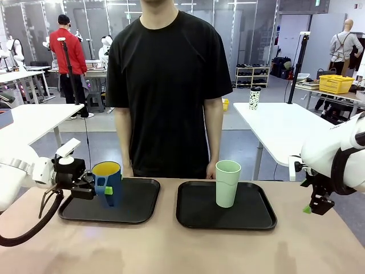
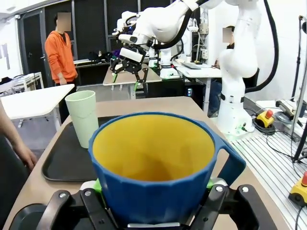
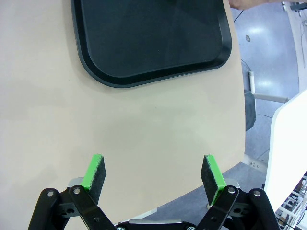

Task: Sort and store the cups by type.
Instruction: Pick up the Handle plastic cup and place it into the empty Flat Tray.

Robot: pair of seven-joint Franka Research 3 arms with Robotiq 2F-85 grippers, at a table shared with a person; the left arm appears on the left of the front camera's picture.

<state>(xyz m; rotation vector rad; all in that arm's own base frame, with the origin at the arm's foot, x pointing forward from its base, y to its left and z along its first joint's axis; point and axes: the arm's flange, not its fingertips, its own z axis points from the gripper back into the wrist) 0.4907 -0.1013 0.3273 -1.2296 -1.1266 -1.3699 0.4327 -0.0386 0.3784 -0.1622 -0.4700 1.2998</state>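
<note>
Two hands, two different states. The left hand [image 1: 98, 187] is clamped on the dark blue mug [image 1: 108, 181], its green pads [image 2: 98, 186] pressing the lower wall from either side, the handle [image 2: 233, 164] sticking out clear of the fingers. The mug is over the middle of the left black tray [image 1: 137, 205]; whether its base touches the tray or hangs just above it I cannot tell. It looks rigid and fairly thick-walled, probably ceramic or hard plastic, so a body pinch low down should hold, though the faceted, glossy wall may slip if the squeeze eases.

The right hand [image 3: 152, 173] hangs with its jaws spread wide and nothing between them, over bare counter [image 3: 144, 124] near the corner of the right black tray [image 3: 153, 72].

On that tray stands the pale mint-green tumbler [image 1: 227, 182], upright, near the middle, close to the person's hand [image 1: 210, 170]. It is tall and handleless, likely light and easy to tip; gripping mid-height across the wall seems safest.
</note>
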